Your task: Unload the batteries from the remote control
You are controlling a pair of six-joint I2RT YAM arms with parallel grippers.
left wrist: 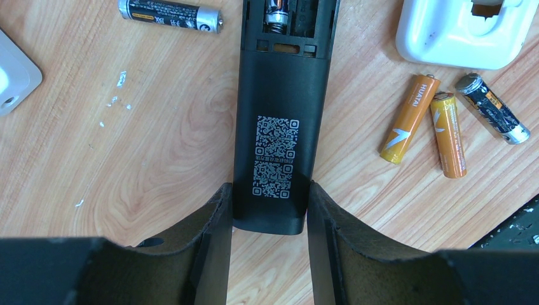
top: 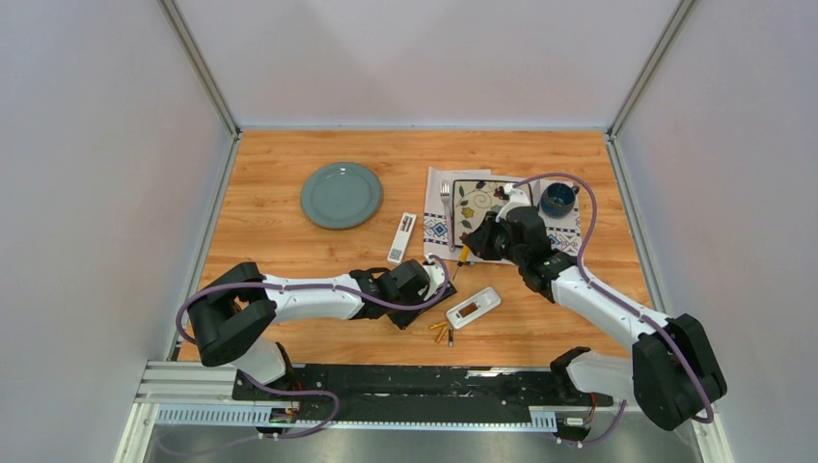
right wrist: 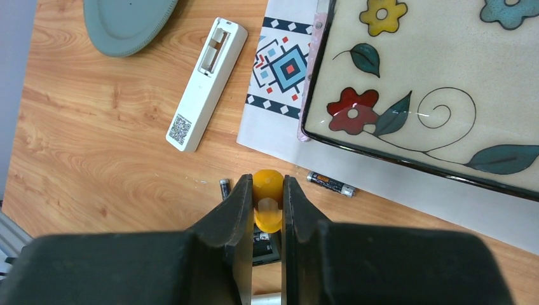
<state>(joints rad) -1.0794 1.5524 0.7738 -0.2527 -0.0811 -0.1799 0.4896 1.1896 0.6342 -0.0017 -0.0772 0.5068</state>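
The black remote control [left wrist: 276, 108] lies back up on the wood, its battery compartment [left wrist: 286, 16] open with a spring showing. My left gripper [left wrist: 269, 190] is shut on the remote's lower end, both fingers against its sides. Loose batteries lie around it: two orange ones [left wrist: 410, 119] [left wrist: 448, 135], a dark one beside them [left wrist: 492, 117], and another dark one [left wrist: 170, 14] to the left. My right gripper [right wrist: 267, 181] is shut on the orange screwdriver handle [right wrist: 268, 194], held tilted over the black remote [right wrist: 264, 246]. From above, the right gripper [top: 470, 253] hangs just beyond the left gripper [top: 439, 280].
A white remote [top: 402, 237] with its compartment open lies left of the placemat [right wrist: 279, 70]; a second white remote [top: 473, 308] lies nearer the bases. A green plate [top: 340, 194], a flowered square plate [right wrist: 432, 82] and a blue cup [top: 558, 200] stand further back.
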